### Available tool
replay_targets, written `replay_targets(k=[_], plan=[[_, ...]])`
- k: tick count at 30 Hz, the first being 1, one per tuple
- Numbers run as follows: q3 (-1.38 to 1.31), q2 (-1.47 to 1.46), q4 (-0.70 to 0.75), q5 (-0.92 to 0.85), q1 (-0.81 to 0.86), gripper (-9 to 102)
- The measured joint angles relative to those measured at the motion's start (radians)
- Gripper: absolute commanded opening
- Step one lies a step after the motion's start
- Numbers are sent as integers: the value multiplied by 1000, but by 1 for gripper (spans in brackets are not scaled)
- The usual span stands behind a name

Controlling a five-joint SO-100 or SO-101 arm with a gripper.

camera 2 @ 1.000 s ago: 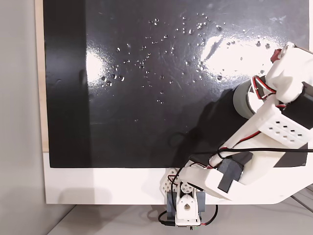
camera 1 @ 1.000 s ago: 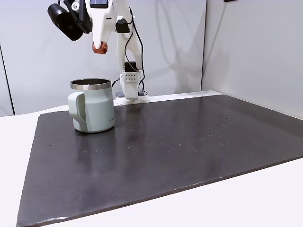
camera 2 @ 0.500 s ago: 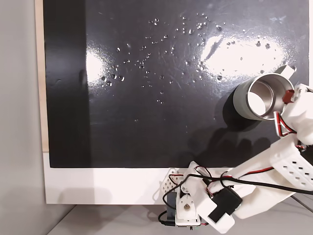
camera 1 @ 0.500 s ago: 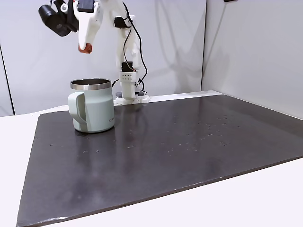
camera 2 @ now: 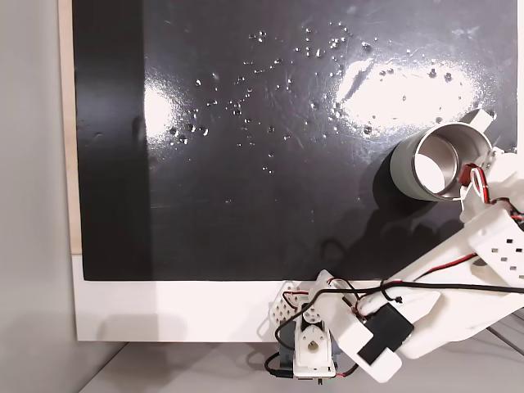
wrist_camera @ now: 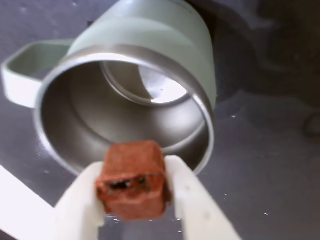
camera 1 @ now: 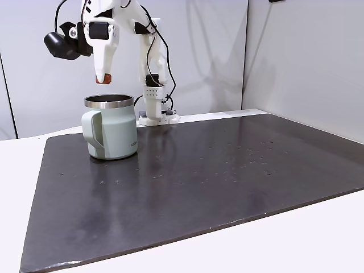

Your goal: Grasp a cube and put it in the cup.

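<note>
Jaws clamp the cube point(wrist_camera: 132, 180) above the cup point(camera 1: 111, 134), whose small dark logo is unreadable.

Orange cube point(wrist_camera: 132, 180) above upright cup point(wrist_camera: 150, 75)

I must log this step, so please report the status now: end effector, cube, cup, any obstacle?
End effector shut on cube. Cube above rim of cup, not yet inside. Cup upright on the dark mat, mouth open. Nothing in the way.
</note>
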Motion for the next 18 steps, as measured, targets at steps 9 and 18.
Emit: replay_targets(k=[9,18], plan=[[2,-80,0,-3,-15,4],[-5,-81,0,-3,-17,24]])
